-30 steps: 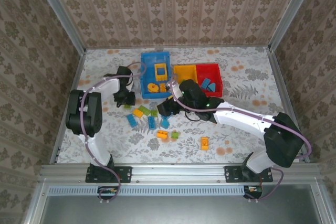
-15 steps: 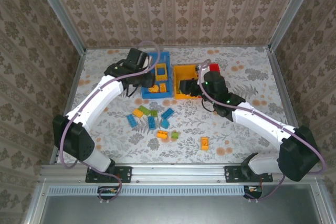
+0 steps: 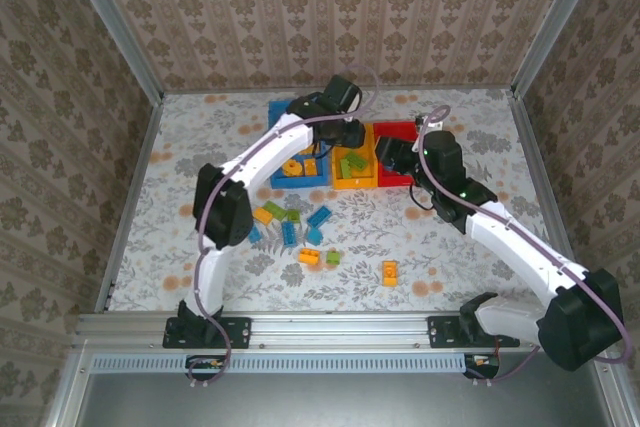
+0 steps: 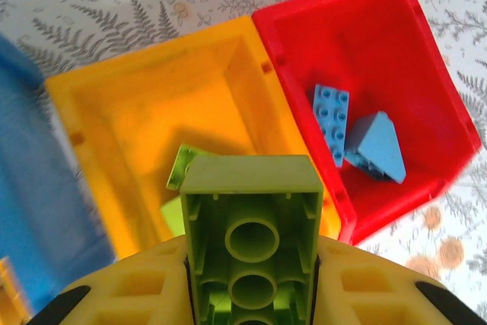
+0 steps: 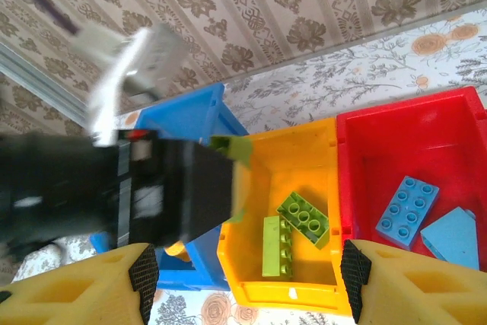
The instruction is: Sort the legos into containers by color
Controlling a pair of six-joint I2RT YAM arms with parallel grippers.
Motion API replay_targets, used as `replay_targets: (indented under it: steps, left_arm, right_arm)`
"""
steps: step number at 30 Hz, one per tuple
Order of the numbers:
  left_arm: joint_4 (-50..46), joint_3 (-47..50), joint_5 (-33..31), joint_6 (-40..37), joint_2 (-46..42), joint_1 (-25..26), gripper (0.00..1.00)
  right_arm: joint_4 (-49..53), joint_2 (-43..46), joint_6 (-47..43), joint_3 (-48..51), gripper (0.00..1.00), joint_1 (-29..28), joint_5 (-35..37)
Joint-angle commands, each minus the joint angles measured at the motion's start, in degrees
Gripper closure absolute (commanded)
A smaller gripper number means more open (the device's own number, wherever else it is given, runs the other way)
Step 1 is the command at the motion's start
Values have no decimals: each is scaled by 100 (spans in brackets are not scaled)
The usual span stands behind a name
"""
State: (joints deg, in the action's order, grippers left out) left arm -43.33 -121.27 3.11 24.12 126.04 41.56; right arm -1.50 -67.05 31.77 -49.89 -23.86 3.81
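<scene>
**Left arm holding a green brick over the yellow bin, right arm empty-handed beside it**

The three bins stand in a row at the middle of the table's [image 3: 180,147] far edge, sides touching: blue bin [image 3: 282,147] on the left, yellow bin [image 3: 340,181] in the centre, red bin [image 3: 405,129] on the right.

The left arm reaches across the blue bin, and the left gripper [image 4: 251,287] hangs above the yellow bin. Its jaws are closed on a light green brick [image 4: 251,211], which the left wrist view shows from its hollow underside, gripped on its two long sides. The brick is clear of the bin floor.

Two more green bricks [image 5: 303,217] lie on the floor of the yellow bin, close together. The red bin holds two blue pieces [image 5: 407,205], one flat and studded, the other wedge-shaped, just beside each other. Orange-yellow pieces [image 3: 297,167] lie in the blue bin.

The right gripper [image 5: 249,273] hovers above the yellow and red bins. Its fingers [image 5: 84,287] are partly open, with nothing between them.

A scatter of loose bricks [image 3: 300,232] in orange, green and blue lies around the middle of the table, on the near side of the bins. One orange brick [image 3: 390,272] sits apart, toward the near right.
</scene>
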Motion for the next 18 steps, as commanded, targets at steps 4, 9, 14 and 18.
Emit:
replay_targets:
  steps: [4,9,14,18]
  left_arm:
    - [-127,-1212,323,420,957,-142,71]
    - [20,-1304,499,571,1318,-232,71]
    - [107,-1173,598,677,1410,-265,68]
    - [232,-1039,785,742,1461,-263,53]
  right_arm:
    - [283,368,33,205,32,44,-250]
    - [428,558,13,276,32,60,-250]
    - [519,666,58,370,32,64,-241]
    - [544,675,86,400,31,64,-250]
